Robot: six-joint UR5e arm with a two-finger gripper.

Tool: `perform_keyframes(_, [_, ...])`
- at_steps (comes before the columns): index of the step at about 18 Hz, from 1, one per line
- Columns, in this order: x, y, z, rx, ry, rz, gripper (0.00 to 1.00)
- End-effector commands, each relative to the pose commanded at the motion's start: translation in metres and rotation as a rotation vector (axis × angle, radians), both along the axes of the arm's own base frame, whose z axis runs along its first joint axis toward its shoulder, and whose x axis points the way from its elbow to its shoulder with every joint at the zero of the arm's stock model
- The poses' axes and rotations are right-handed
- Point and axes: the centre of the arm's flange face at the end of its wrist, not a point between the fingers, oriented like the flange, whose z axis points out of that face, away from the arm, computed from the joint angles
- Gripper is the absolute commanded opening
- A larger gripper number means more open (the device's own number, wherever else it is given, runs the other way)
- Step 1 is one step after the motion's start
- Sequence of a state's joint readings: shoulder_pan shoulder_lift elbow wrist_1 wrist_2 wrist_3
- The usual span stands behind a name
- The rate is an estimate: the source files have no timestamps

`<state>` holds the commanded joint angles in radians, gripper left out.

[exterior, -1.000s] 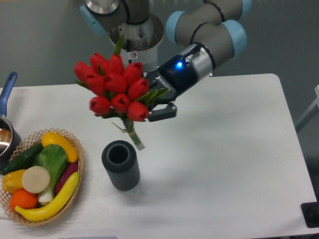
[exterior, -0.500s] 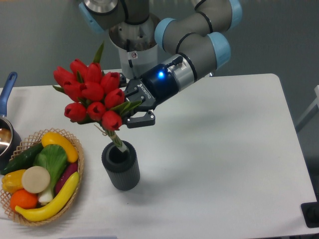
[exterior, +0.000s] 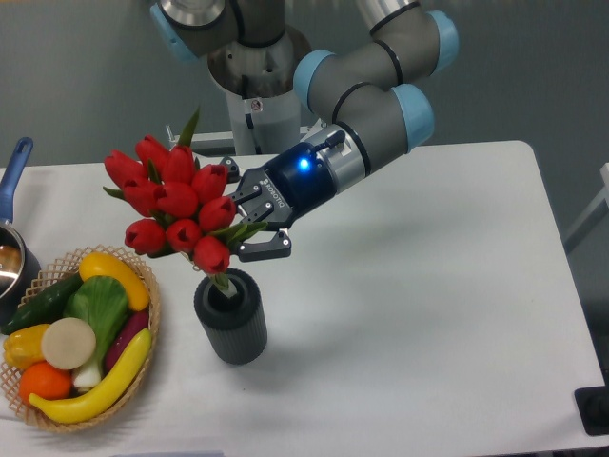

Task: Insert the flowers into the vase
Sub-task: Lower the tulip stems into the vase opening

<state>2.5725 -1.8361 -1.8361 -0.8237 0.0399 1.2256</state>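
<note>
We see the gripper left of centre in the frame, its fingers clamped on the flowers just below the red heads. The bunch leans toward the upper left, and its stem end dips into the mouth of the vase, which stands upright on the table in the lower middle. At the lower left sits a basket of toy vegetables, a small gap away from the vase. A pot shows at the left edge, its blue handle pointing up.
</note>
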Motion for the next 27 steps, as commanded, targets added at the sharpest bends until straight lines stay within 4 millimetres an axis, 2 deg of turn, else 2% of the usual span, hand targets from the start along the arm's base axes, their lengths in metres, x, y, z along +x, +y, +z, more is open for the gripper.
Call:
perform_keyframes(1, [-0.001, 0.001, -0.011, -0.012, -0.018, 0.0, 0.37])
perform_keyframes(7, [-0.006, 0.002, -0.045, -0.052, -0.065, 0.004, 0.37])
perform_keyframes(17, [-0.03, -0.006, -0.075, -0.083, -0.102, 0.039, 0.41])
perform_keyframes(20, [-0.028, -0.006, -0.088, -0.103, -0.094, 0.039, 0.41])
perform_keyframes(27, [-0.017, -0.011, -0.103, -0.106, -0.092, 0.035, 0.41])
